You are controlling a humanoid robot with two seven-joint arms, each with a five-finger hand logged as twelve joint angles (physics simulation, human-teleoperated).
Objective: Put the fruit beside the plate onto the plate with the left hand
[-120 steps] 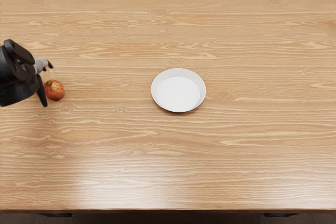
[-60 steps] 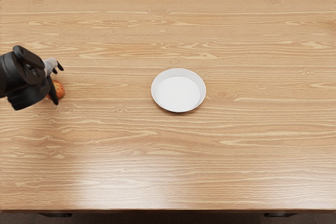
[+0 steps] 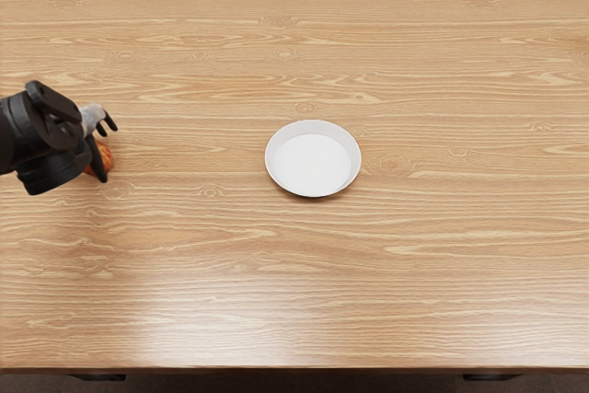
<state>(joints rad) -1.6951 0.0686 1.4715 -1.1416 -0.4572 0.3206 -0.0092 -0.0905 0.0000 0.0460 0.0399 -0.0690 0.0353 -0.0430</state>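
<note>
Only 1 arm shows: the left hand (image 3: 57,140) comes in from the picture's left edge and sits low over the wooden table (image 3: 414,273), right on top of the fruit. That fruit is a red apple (image 3: 107,159), and just a thin sliver of it peeks out at the hand's right side, resting on the table near the left edge. The dark bulk of the hand hides the rest, so I cannot tell whether the hand has clamped on the apple or merely lies against it. The white plate (image 3: 276,140) stands at the middle of the table, bare, well apart from the apple and almost level with it, directly to the right. That is the relation the coming move depends on: from the hand, the target lies along a nearly straight rightward line across open wood, with nothing between. The apple is roundish, so no long axis matters for the grasp. I judge the step in hand to be the pickup; the carry and the placing are not yet done.
</note>
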